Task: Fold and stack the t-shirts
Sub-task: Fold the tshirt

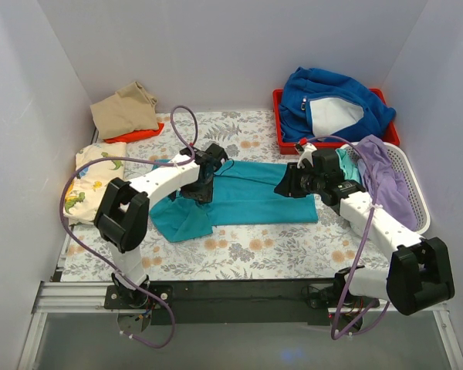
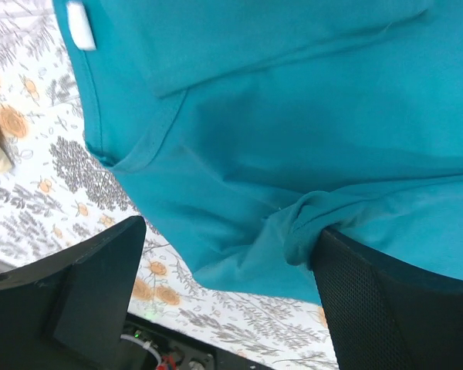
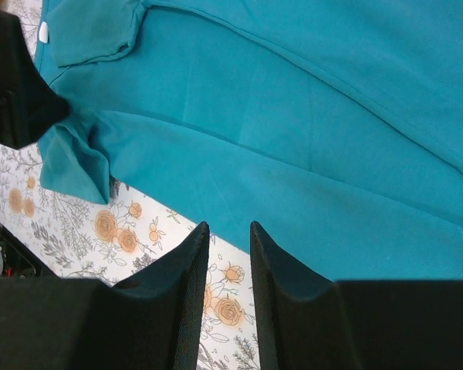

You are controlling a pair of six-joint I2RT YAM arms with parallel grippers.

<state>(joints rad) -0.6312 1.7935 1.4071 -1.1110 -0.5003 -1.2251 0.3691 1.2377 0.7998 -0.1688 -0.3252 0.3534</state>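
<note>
A soft teal short-sleeved t-shirt (image 1: 255, 200) lies in the middle of the flowery table (image 1: 278, 247). It is stretched long from left to right, like a bar across the table. It is flat along most of its length. Only the left end is bunched up, in a loose lump that hangs toward the near side.

The left tool (image 1: 203, 181) is low over that left end. Its two black fingers (image 2: 85, 293) are spread wide. A wrinkle of teal cloth sits right by one finger, but nothing is pinched between them.

The right tool (image 1: 287, 185) is at the other end of the shirt, by its right edge. Its fingers (image 3: 177, 301) are close together, with just a thin gap. I can see table flowers through the gap, so it holds nothing. From its own camera, the near long edge of the shirt is just ahead of the tips.

So the shirt lies between the two tools, and each arm has its own end closest. I think the lump is the left arm's job, because it is right under that tool. The right arm is well away from it.
</note>
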